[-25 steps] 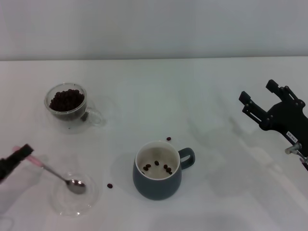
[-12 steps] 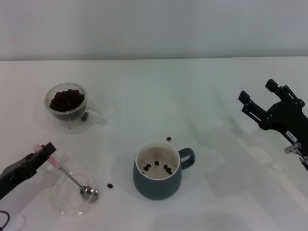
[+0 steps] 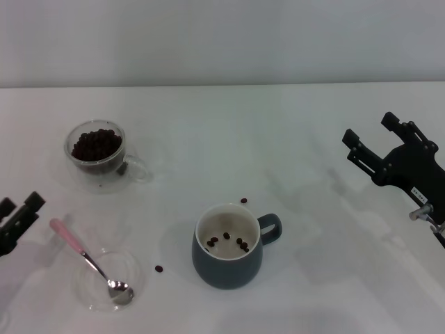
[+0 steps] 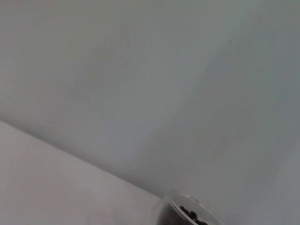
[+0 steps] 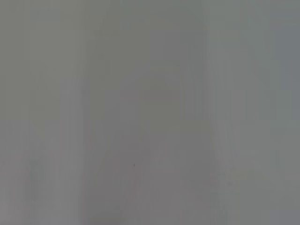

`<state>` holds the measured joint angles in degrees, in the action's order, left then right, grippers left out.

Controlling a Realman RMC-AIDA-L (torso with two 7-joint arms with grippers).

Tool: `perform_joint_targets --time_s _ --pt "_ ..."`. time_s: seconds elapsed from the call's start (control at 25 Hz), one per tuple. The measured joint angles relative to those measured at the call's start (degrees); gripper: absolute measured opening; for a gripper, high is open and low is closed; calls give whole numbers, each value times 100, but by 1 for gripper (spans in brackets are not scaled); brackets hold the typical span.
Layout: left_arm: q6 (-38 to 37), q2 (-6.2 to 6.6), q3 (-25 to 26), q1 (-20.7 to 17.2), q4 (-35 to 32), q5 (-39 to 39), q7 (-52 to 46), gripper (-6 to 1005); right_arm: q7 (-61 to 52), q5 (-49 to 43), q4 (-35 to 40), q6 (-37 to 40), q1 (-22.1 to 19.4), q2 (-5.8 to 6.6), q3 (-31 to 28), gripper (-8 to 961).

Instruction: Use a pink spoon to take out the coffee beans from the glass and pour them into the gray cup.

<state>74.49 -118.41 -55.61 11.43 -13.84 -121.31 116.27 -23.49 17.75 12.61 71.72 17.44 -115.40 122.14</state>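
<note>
Lab-like test bench — bare white table [image 3: 229,139], blank wall [image 3: 222,42].

cup [image 3: 227,259] at table centre | glass [image 3: 97,153] at 10 o'clock from it | dish [image 3: 108,280] at 9 o'clock, spoon [image 3: 89,264] resting in it

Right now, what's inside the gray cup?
A few coffee beans lie on the gray cup's cream bottom. Its near wall hides the inside's front edge.
</note>
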Motion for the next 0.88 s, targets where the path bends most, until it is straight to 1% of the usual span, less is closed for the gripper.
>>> perform_joint_targets --time_s 0.16,0.32,0.4,0.52,0.64,0.68,0.76,0.88 --pt "108 -19 -1 -103 47 -261 582 773 -6 0 16 0 -3 0 11 876" --pt "268 -42 -3 -248 68 -661 1230 853 -6 0 25 0 3 0 7 876" --pt "397 -50 -4 -352 75 -950 1745 893 -7 0 47 -2 7 0 3 876" --pt "543 -73 -4 -495 154 -1522 2839 893 -5 4 68 -7 8 0 -2 876" --pt "643 -87 -4 -483 519 -2188 4133 893 46 98 68 -45 15 0 -3 876" --pt "645 -87 -3 -459 627 -2367 4389 893 79 148 68 -74 21 0 -4 876" --pt "608 -87 -3 -399 857 -2783 4689 893 179 295 70 -212 37 0 -6 876" --pt "494 -83 -3 -338 1059 -3169 4663 893 313 507 117 -488 55 0 -6 876"
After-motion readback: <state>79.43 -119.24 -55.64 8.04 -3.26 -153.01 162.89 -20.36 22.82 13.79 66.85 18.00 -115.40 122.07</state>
